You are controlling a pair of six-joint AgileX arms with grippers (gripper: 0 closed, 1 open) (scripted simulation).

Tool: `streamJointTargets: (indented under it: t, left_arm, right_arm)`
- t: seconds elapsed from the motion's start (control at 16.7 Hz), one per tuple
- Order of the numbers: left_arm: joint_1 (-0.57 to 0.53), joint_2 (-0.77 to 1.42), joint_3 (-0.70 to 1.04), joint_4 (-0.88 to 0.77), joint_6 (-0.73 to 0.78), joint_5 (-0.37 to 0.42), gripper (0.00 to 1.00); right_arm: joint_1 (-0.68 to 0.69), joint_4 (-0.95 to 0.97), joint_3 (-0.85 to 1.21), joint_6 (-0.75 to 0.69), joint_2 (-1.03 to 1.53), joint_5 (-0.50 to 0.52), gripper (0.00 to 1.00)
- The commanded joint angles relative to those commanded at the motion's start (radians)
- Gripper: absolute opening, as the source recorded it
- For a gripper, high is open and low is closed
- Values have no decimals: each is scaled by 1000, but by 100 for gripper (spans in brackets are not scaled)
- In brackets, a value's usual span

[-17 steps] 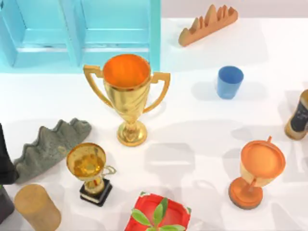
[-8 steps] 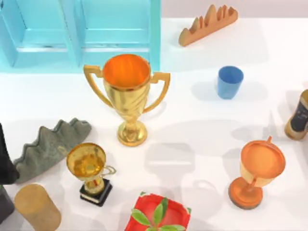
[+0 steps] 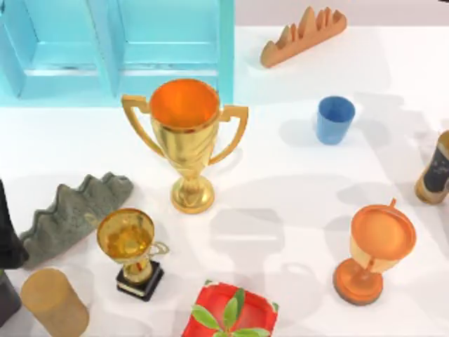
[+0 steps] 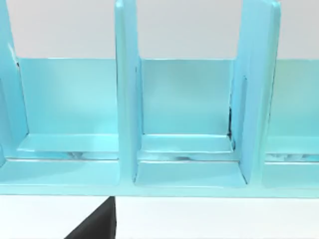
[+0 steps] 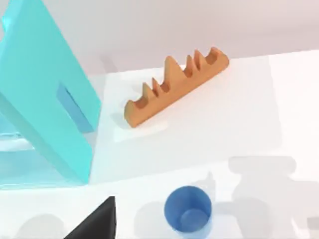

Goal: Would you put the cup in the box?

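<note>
The cup [image 3: 334, 119] is a small blue tumbler standing upright on the white table, right of centre. The right wrist view looks down into the cup [image 5: 188, 209] from above, with a dark wedge of my right gripper's body [image 5: 94, 224] beside it. The box [image 3: 119, 49] is a light blue case with upright dividers at the back left, well apart from the cup. The left wrist view faces the box's compartments [image 4: 187, 124] straight on, with a dark wedge of my left gripper's body [image 4: 97, 224] low in the picture.
A tall gold two-handled trophy [image 3: 184, 140] stands between box and cup. An orange goblet [image 3: 375, 249], a small gold trophy [image 3: 130, 249], a red planter [image 3: 231, 312], a grey rack [image 3: 74, 214] and a tan cylinder [image 3: 52, 302] fill the front. An orange rack [image 3: 304, 35] lies behind the cup.
New arm shadows have spread over the table to the right of the cup. The cup, the box and the other objects have not moved.
</note>
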Motion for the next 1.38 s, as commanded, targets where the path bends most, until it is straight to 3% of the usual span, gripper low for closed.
streamJointTargets:
  t: [0.42, 0.72, 0.96, 1.38]
  left_arm:
    - [0, 0, 0, 0, 0, 0, 100]
    - [0, 0, 0, 0, 0, 0, 100]
    - [0, 0, 0, 0, 0, 0, 100]
    - [0, 0, 0, 0, 0, 0, 100]
  right_arm:
    - [72, -425, 632, 61, 716, 0, 100]
    - [92, -633, 937, 78, 1060, -19, 100]
    - [96, -693, 1027, 82, 1154, -28, 100]
    - [91, -675, 1012, 79, 1158, -28, 100]
